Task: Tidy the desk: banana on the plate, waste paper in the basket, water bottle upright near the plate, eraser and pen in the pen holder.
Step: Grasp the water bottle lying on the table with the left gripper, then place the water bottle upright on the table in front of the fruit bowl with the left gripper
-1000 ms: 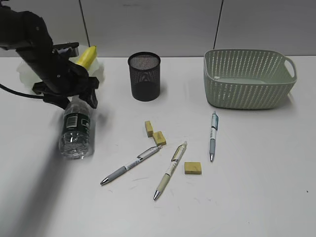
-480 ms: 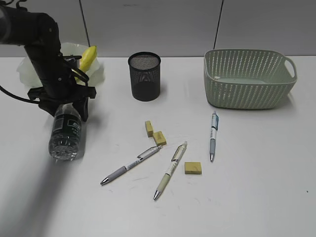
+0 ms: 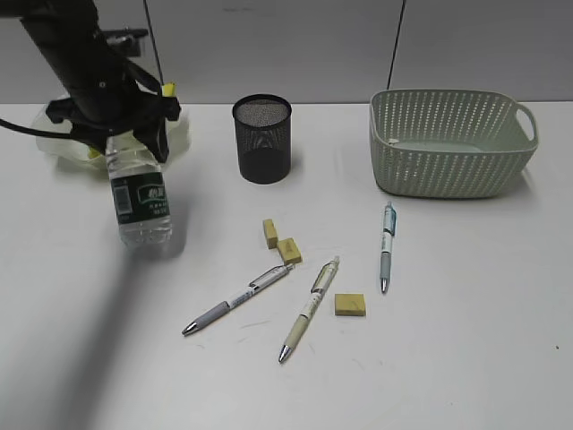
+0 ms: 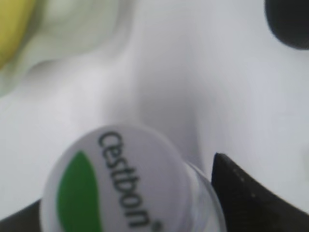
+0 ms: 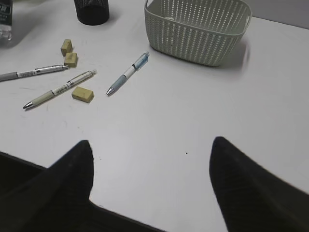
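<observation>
Swung from lying to nearly upright, the water bottle (image 3: 141,199) hangs by its neck in the left gripper (image 3: 121,143), whose jaws pinch just under the white cap (image 4: 113,181); it looks light, smooth and crushable.

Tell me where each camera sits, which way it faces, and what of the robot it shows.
Exterior: front of desk, slanting down; left arm gripping clear green-labelled water bottle.
Left wrist: above white bottle cap, facing down; dark fingertips.
Right wrist: high, facing forward over desk; open right gripper.
Exterior and right wrist share sage perforated basket, pens, erasers.
</observation>
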